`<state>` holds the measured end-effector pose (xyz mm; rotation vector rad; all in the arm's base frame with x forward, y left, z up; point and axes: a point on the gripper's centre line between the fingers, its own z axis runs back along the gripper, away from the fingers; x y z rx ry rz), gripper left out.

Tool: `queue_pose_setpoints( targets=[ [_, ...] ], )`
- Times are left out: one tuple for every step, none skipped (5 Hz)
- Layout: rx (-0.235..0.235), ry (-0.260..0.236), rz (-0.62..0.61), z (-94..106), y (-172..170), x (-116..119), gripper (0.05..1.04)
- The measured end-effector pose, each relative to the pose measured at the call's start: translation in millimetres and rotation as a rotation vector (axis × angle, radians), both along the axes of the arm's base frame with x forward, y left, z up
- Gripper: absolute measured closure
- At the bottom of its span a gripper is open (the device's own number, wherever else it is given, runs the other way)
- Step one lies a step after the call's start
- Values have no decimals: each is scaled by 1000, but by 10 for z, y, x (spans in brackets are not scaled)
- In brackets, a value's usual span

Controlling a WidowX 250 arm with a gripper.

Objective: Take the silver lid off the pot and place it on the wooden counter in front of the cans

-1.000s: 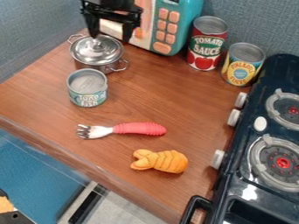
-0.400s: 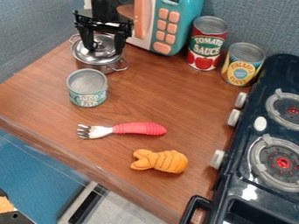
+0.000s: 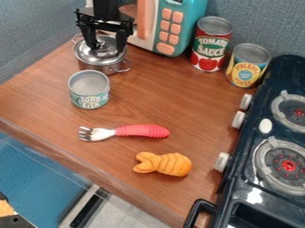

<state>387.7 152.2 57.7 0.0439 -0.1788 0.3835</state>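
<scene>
Your tabletop [image 3: 137,107] has the stove [image 3: 253,173] along its right side. At the far left, close by the toy microwave [image 3: 192,22], a lidded pot [image 3: 109,68] sits below your tool [image 3: 107,48]. The tool's fingers are apart over the lid [image 3: 95,57]; centre them about its knob and close evenly, as you can't tell contact here. Mind the squat can [image 3: 89,99] just nearer. The red can [image 3: 210,46] and yellow can [image 3: 247,67] stand far right; the fork [image 3: 140,130] and orange toy [image 3: 170,164] lie nearer, well apart from the pot.

The black arm [image 3: 105,8] has a black claw [image 3: 106,47] with a wide crossbar [image 3: 102,23] and narrow fingers [image 3: 121,41].
</scene>
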Motion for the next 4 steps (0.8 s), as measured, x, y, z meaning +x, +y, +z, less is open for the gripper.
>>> queue_pose_setpoints(
  targets=[
    [17, 14, 14, -7, 46, 15, 145],
    [21, -6, 32, -8, 83, 30, 433],
    [24, -6, 38, -5, 89, 28, 715],
    [22, 4, 40, -8, 81, 13, 803]
  ],
)
